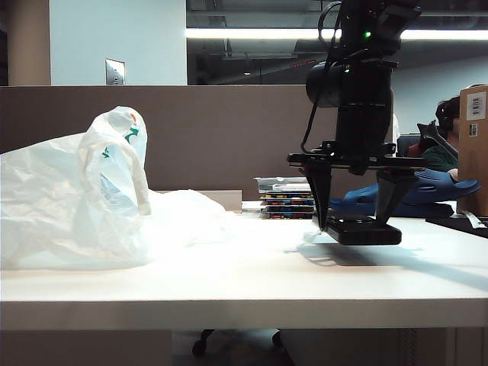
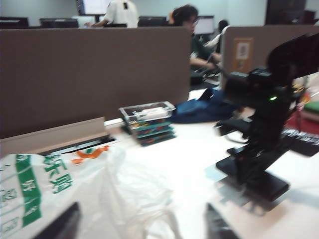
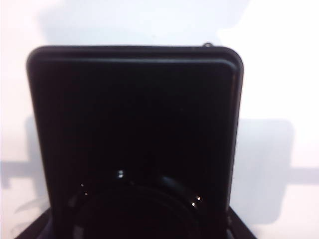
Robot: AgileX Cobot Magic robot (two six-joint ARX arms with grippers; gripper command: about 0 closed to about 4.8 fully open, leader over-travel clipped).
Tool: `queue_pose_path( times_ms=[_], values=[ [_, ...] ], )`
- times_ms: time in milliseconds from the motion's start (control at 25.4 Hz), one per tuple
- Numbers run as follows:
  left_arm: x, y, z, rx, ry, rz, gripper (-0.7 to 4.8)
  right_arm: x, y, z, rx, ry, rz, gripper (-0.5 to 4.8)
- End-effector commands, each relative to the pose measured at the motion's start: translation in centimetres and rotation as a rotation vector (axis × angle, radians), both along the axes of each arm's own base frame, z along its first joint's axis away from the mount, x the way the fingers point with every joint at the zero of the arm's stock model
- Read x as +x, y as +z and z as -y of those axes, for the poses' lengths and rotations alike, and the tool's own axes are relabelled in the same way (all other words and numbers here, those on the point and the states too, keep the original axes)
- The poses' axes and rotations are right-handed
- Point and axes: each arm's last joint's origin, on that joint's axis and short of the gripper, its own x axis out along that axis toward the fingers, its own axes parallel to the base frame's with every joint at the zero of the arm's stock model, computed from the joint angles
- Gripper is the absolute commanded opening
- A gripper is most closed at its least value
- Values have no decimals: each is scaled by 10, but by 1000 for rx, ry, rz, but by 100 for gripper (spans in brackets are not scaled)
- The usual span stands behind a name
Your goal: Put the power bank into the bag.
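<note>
The right gripper points straight down at the right of the bench, its spread fingers clamped on the ends of the power bank, held just above the surface. The left gripper stands wide and empty, near the bag at far left. Stacked boxes and a blue clog lie behind.

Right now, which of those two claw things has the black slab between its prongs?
The right end effector, over the table's right side, straddles the power bank. The left end effector hovers open near the bag, holding nothing.
</note>
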Motion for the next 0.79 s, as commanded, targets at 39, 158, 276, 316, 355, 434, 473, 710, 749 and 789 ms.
queue_pose_path(
  times_ms=[39, 158, 276, 316, 355, 434, 473, 710, 749, 789],
  values=[
    [17, 14, 0, 87, 13, 14, 337, -1, 8, -2, 37, 23, 17, 268],
    [40, 22, 0, 118, 9, -10, 337, -1, 9, -3, 72, 39, 6, 268],
    [71, 26, 0, 176, 2, -68, 337, -2, 12, -4, 103, 66, 13, 268],
    [77, 26, 0, 176, 0, -81, 337, -2, 13, -4, 105, 66, 16, 268],
    [84, 27, 0, 175, -6, -95, 337, -2, 14, -4, 108, 67, 18, 268],
    [101, 29, 3, 185, -23, -106, 337, -3, 18, -4, 115, 73, 30, 268],
    [107, 29, 5, 201, -34, -101, 337, -3, 19, -4, 118, 75, 34, 268],
    [147, 25, 30, 306, -79, -141, 337, -1, 28, -7, 193, 98, 53, 268],
    [155, 23, 36, 332, -63, -150, 337, -1, 30, -7, 196, 109, 61, 268],
    [159, 23, 38, 337, -52, -157, 337, 0, 32, -7, 204, 121, 62, 268]
  ],
)
